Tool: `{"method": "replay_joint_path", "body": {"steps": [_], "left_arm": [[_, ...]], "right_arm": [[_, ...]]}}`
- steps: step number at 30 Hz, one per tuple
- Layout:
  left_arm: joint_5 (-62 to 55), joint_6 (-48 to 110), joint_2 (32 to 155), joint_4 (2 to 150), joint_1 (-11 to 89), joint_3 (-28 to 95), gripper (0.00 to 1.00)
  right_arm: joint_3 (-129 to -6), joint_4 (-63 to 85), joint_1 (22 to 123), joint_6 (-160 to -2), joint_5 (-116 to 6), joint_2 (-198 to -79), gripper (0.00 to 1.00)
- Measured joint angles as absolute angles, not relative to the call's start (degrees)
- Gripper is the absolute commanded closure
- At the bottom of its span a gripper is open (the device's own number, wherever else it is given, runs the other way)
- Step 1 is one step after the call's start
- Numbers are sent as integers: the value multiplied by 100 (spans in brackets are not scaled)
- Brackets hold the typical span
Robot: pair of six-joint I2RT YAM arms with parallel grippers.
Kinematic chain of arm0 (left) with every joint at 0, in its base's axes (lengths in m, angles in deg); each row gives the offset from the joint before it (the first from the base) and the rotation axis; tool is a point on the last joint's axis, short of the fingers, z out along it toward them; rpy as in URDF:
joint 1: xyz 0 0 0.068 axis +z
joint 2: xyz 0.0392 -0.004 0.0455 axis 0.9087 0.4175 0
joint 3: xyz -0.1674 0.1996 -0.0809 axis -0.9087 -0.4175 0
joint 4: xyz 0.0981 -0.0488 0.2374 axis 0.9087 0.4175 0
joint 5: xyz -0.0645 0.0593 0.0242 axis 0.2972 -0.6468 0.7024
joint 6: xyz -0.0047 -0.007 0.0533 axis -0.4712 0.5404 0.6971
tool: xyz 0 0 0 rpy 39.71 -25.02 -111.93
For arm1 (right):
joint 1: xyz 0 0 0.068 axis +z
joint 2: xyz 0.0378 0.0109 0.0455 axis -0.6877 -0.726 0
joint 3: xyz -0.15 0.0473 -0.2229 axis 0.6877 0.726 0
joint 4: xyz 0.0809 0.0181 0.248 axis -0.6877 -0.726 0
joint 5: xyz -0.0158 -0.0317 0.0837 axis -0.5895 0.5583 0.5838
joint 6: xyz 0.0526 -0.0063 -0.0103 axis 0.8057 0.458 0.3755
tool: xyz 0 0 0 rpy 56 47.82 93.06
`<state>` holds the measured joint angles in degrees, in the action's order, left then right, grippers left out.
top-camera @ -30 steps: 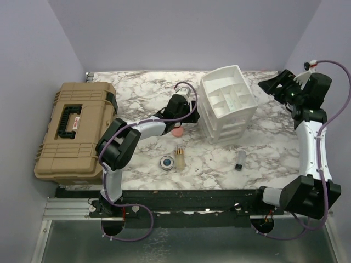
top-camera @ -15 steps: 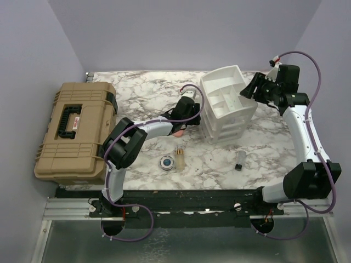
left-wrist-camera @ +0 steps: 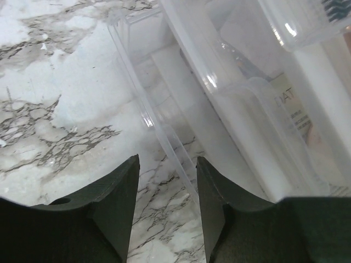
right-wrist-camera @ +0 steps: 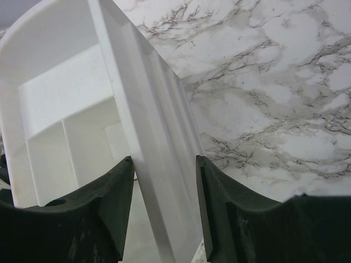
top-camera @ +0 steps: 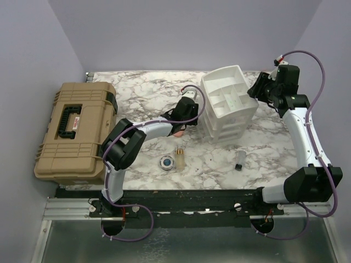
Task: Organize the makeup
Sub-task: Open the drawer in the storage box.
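- The top external camera sits high above and behind the arms, looking down and forward; the left arm base (top-camera: 112,203) and right arm base (top-camera: 271,196) lie low in its view.
- It is far enough back to show the whole marble table (top-camera: 142,93), the tan case (top-camera: 74,129) and the white organizer (top-camera: 227,101).
- The left wrist camera looks past the left gripper (left-wrist-camera: 167,164), very near the organizer's clear drawer fronts, with marble beneath.
- The right wrist camera looks past the right gripper (right-wrist-camera: 164,164), close above the organizer's top rim.
- All three views share the organizer and the marble.
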<state>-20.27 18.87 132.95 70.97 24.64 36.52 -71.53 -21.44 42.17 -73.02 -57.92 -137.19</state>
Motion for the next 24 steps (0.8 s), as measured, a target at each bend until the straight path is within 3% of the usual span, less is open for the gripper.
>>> {"method": "replay_joint_path", "body": {"steps": [18,22,24], "left_arm": [[-2103,2333,12906,7401,2595,3322,56],[-2055,2444,12827,7499,2667,3252,48],[-2005,2471,12820,7545,2700,3248,38]], "right_arm": [[-7221,-2111,4217,-7877,-5743,-13756,49],[-7313,-2140,4214,-8089,-5566,-13835,48],[-7313,-2140,4195,-8176,-5437,-13835,40]]}}
